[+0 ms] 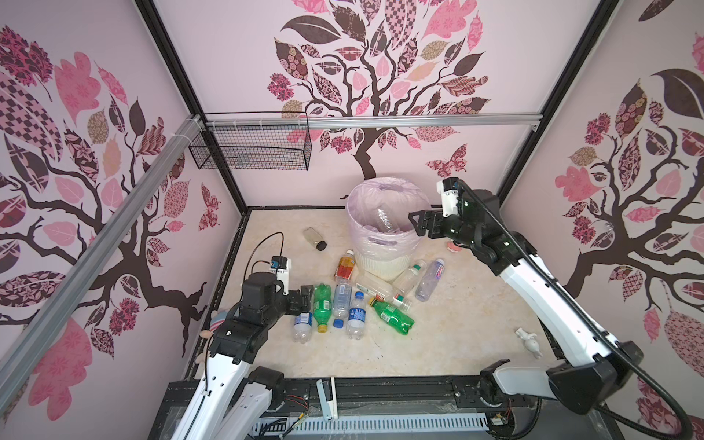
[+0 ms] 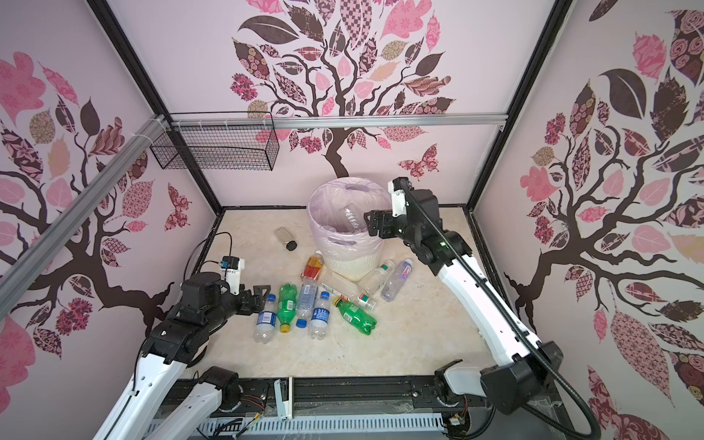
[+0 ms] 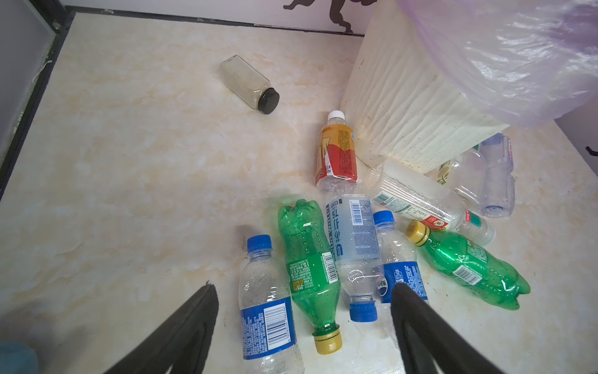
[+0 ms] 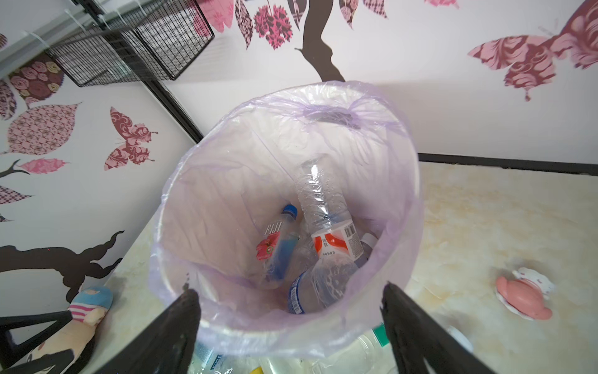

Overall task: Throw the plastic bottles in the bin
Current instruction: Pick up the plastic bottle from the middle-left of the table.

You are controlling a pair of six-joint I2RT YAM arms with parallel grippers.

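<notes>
Since the bin (image 1: 384, 266) stands far centre on the surface (image 1: 457, 335), the right tool (image 1: 416, 225) hangs open and empty over its right rim, where a drop would land inside. The left tool (image 3: 302, 286), open too, hovers over plastic bottles (image 1: 343, 301) lying near-left of the bin, likely choosing one.

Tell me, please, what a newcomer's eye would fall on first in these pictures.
The round white ribbed bin with a pale pink liner stands at the back, clear bottles inside. Green and clear plastic bottles lie clustered before it. The open right gripper hovers over its rim.
</notes>
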